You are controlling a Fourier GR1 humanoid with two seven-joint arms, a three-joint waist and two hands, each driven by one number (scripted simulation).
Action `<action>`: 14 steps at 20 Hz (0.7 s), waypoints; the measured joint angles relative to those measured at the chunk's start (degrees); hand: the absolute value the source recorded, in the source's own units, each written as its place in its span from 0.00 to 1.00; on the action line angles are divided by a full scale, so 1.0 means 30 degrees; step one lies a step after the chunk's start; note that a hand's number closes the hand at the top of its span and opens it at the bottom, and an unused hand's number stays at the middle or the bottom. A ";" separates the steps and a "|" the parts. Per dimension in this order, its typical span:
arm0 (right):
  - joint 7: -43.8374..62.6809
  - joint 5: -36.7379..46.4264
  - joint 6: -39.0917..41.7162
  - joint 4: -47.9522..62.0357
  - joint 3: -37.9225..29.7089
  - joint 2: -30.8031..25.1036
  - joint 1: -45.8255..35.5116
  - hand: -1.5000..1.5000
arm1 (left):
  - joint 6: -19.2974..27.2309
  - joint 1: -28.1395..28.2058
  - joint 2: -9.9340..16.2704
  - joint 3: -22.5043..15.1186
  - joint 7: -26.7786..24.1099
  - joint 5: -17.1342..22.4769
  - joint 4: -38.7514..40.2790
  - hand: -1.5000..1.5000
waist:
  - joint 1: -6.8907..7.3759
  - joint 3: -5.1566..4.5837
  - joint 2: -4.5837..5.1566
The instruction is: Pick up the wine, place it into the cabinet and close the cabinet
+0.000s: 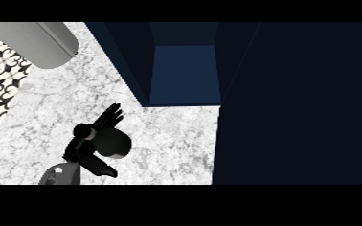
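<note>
Cabinet (283, 100): dark navy, fills the right side and upper middle of the view. Its compartment stands open, with a lighter blue inner floor visible between dark side walls.

Tabletop (63, 100): white-grey marbled surface, covering the left and lower middle of the view, running up to the cabinet's front edge.

Grey cylinder (42, 43): a rounded grey body lies at the upper left corner, beside a strip of black-and-white patterned tile along the left edge.

Left hand (88, 146): enters from the lower left on a grey forearm. Fingers point up and to the right toward the cabinet opening; the thumb reaches down and to the right. Fingers and thumb are spread open, not closed round the wine.

Wine (114, 143): a dark rounded shape, seen from above, between the open fingers and thumb, not gripped. It sits over the tabletop, left of and below the open compartment, well outside it.
</note>
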 measured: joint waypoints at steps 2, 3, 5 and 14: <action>0.0026 -0.0004 0.0016 0.0000 -0.0164 -0.0079 -0.0061 0.00 | -0.0173 -0.0261 -0.0119 0.0325 0.0212 0.0476 0.0457 0.00 | 0.0011 0.0003 -0.0003; -0.0030 -0.0017 0.0141 0.0040 -0.0437 -0.0158 -0.0181 0.00 | -0.0341 -0.0415 -0.0119 0.0515 0.0224 0.0737 0.0770 0.00 | 0.0036 0.0005 0.0007; -0.0089 -0.0004 0.0151 0.0045 -0.0247 -0.0161 -0.0056 0.00 | -0.0427 -0.0681 -0.0293 0.0738 0.0137 0.1058 0.1313 0.00 | 0.0010 0.0004 0.0003; -0.0241 0.0014 0.0044 0.0110 -0.0140 0.0078 0.0048 0.00 | -0.0778 -0.1815 -0.0551 0.0948 0.0196 0.1749 0.2960 0.00 | 0.0042 0.0039 -0.0011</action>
